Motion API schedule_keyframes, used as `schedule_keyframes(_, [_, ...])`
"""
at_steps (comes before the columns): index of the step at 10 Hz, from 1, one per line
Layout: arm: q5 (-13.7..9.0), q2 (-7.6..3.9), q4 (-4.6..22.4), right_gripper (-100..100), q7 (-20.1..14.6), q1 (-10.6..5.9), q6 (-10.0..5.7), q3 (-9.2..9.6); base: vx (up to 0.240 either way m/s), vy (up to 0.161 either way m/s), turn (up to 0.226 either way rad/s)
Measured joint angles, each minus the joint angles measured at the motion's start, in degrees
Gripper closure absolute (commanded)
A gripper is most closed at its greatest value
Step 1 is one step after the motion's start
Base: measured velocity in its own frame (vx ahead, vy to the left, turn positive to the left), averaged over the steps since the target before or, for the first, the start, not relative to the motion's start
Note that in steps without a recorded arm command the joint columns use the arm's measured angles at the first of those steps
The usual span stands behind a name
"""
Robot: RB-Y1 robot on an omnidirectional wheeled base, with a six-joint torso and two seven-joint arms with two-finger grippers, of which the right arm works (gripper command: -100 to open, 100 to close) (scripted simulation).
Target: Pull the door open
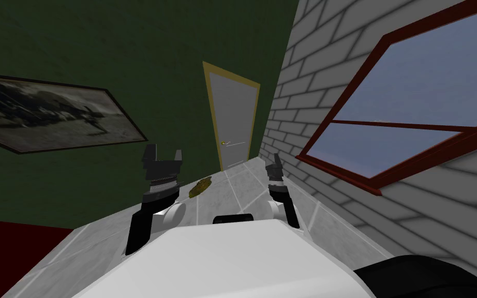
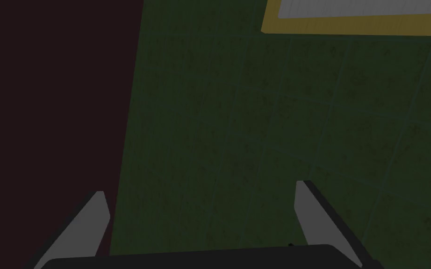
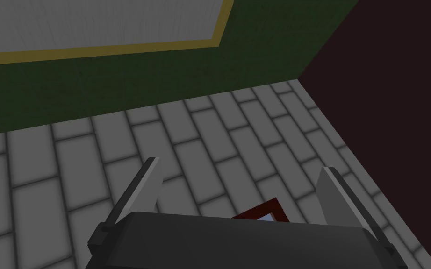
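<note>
1. Head view is showing the brick wall (image 1: 304,103) running close beside the right gripper (image 1: 273,165). Driving forward off-line is risking a scrape along that arm.
2. Door (image 1: 234,124) is standing well ahead of both grippers, at the passage's far end. A pull is likely bringing it toward the body, so parking too near is risking a blocked swing.
3. Yellowish litter (image 1: 200,187) is lying on the floor just ahead of the left gripper (image 1: 163,158) and could be catching the base.
4. Both grippers' fingers are standing apart, holding nothing. The handle (image 1: 225,143) is looking small, so a mis-aimed closure is risking a slip.
5. Door is appearing plain pale grey and shut within a yellow frame (image 1: 257,98).
6. Handle is showing gold, on the door's edge nearer the left gripper's side.
</note>
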Motion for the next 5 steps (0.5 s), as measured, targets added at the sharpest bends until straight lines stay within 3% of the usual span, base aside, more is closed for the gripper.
schedule_keyframes(5, [1.0, -1.07, 6.1, -100, -0.8, -2.73, -1.34, 0.03, 0.105, 0.0, 0.021])
